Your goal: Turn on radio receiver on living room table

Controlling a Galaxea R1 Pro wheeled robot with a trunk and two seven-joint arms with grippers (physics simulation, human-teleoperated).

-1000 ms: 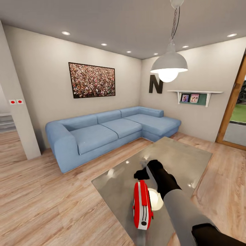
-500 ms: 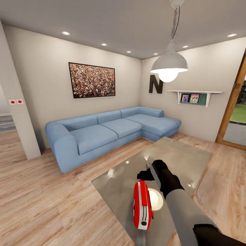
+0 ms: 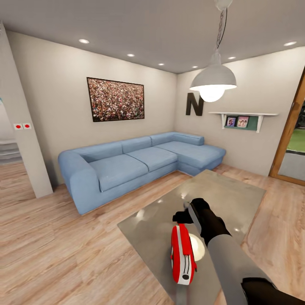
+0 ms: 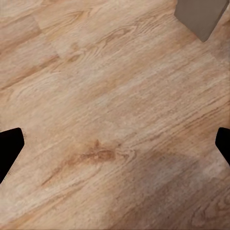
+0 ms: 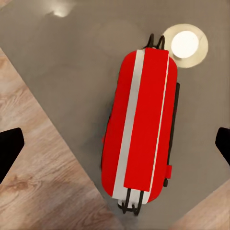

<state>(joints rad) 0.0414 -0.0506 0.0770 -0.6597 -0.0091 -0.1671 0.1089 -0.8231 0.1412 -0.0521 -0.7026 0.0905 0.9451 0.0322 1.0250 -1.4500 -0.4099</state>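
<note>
The radio receiver (image 3: 182, 254), a red box with a white edge band, stands on its edge near the front of the glass table (image 3: 228, 192). My right gripper (image 3: 186, 214) hovers just above the radio's far end, apart from it. In the right wrist view the radio (image 5: 141, 124) lies lengthwise below the open gripper (image 5: 115, 146), whose black fingertips (image 5: 8, 149) stand wide at both sides. Its dial face is hidden. My left gripper (image 4: 115, 148) is open over bare wood floor (image 4: 105, 96).
A blue corner sofa (image 3: 135, 163) stands behind the table against beige walls. A white pendant lamp (image 3: 213, 80) hangs over the table, and its reflection (image 3: 197, 247) glows beside the radio. Glass doors (image 3: 294, 148) are at the right. Wood floor surrounds the table.
The whole picture has shifted slightly, so the camera moved. My right gripper has edged a little closer over the radio's far end. The radio has not moved on the table.
</note>
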